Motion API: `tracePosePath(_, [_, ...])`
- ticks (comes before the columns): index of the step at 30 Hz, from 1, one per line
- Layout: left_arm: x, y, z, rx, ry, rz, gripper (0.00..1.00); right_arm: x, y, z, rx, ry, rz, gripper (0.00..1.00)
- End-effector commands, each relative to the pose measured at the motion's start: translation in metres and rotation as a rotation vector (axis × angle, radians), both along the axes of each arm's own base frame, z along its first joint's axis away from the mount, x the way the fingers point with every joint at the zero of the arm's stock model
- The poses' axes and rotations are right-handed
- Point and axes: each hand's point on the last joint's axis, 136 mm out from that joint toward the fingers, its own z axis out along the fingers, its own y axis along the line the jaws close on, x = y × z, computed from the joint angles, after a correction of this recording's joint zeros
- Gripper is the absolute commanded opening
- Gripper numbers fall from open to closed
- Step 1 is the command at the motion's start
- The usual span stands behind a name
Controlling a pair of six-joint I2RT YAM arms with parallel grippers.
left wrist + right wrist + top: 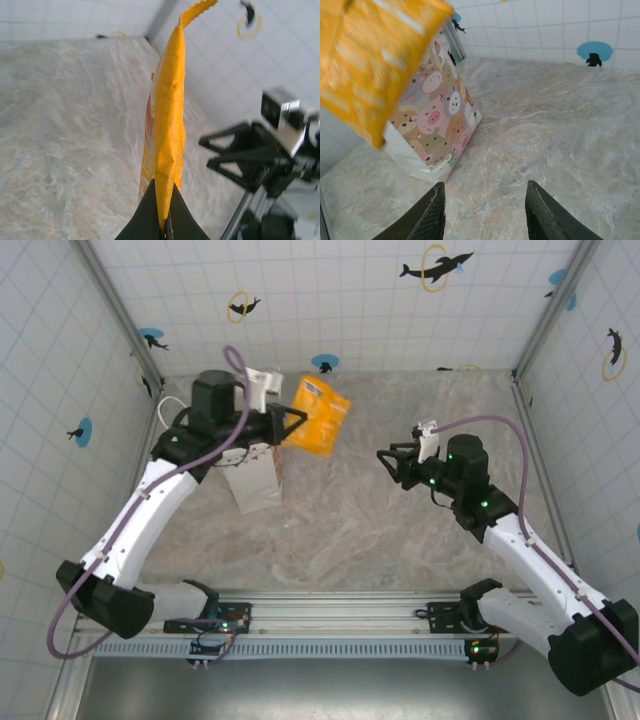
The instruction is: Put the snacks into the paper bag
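The left claw is pressed together on one edge of an orange-yellow snack packet, holding it aloft and edge-on, probably so it can slip narrow-side first into the paper bag just below the left arm at the far left; where the bag's mouth faces I cannot tell. The right claw hangs spread and empty, well apart to the right, likely to leave the packet room; the desk is marbled beige, walled by white tiles with dolphin stickers.

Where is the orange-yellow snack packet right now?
The orange-yellow snack packet hangs left of centre in the top view, pinched by the jaws of the left gripper, just right of the paper bag.
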Motion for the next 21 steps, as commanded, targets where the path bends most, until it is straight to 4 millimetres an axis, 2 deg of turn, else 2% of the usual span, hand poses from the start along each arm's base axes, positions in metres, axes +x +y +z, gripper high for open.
tracePosePath(1, [0.02, 0.038, 0.038, -0.157, 0.11, 0.223, 0.03, 0.01, -0.002, 0.008, 0.074, 0.002, -0.059, 0.45])
tracePosePath(8, [0.036, 0.093, 0.064, -0.262, 0.104, 0.426, 0.03, 0.009, 0.003, -0.007, 0.07, 0.057, -0.048, 0.43])
tracePosePath(16, [0.043, 0.127, 0.111, -0.522, -0.009, 0.458, 0.02, 0.004, 0.008, -0.021, 0.054, 0.096, -0.036, 0.42])
tracePosePath(18, [0.045, 0.136, 0.114, -0.492, -0.012, 0.506, 0.02, 0.003, 0.009, -0.022, 0.051, 0.096, -0.034, 0.43])
tracePosePath(21, [0.049, 0.154, 0.105, -0.342, 0.007, 0.623, 0.03, 0.003, 0.009, -0.023, 0.047, 0.097, -0.031, 0.42])
